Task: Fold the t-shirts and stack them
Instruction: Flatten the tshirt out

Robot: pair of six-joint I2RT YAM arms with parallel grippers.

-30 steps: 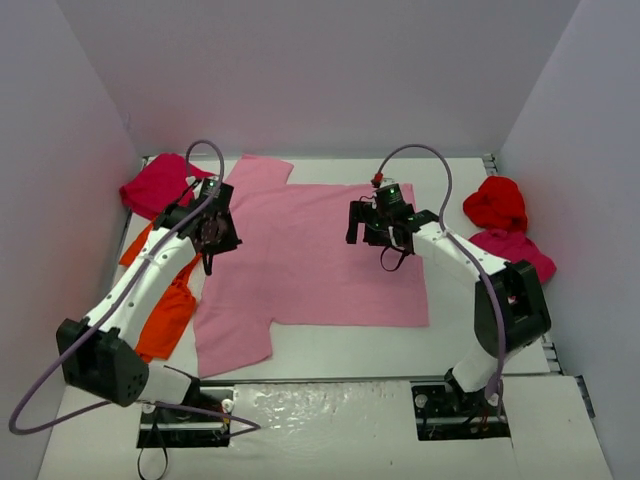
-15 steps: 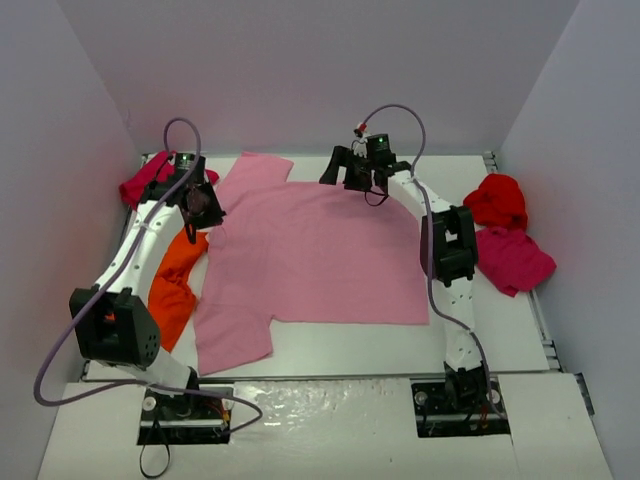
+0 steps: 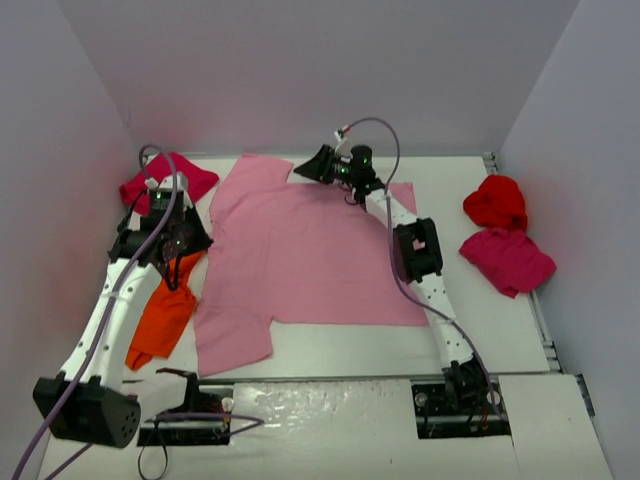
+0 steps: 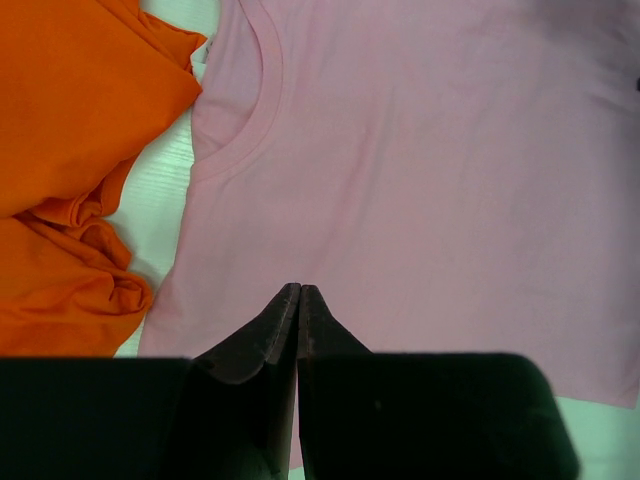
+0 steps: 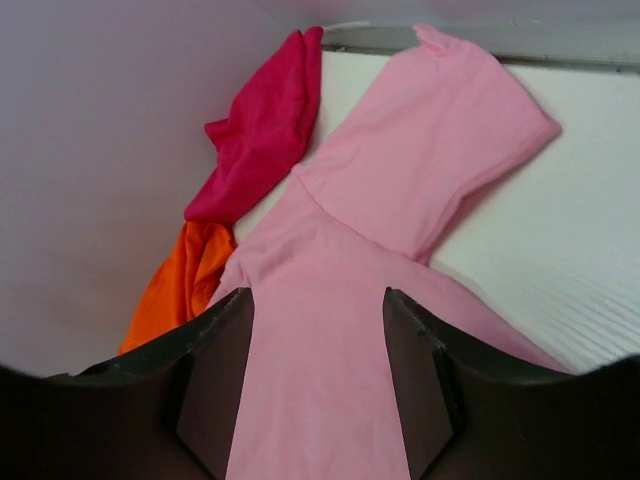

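We see the light pink t-shirt [image 3: 320, 250] spread flat across the middle of the counter [image 3: 500, 325]. Its collar lies toward the left side, with one sleeve at the far edge and the other at the near edge.

The left tool [image 4: 298, 292] hangs over this shirt, a little inside the collar, with its two fingers pressed tightly together. The tips do not touch the cloth.

The right tool [image 5: 318, 296] is stretched out to the far side, above the shirt's body where the far sleeve begins. Its fingers are spread apart, and pink cloth shows in the gap beneath them.

An orange t-shirt [image 3: 160, 315] lies crumpled on the left, just beside the pink shirt's edge. A magenta-crimson t-shirt [image 3: 165, 178] is bunched in the far left corner. On the right side, well apart from the pink shirt, a bright red t-shirt [image 3: 495, 200] sits in a heap. A second magenta-crimson t-shirt [image 3: 508, 260] lies just nearer, touching it.
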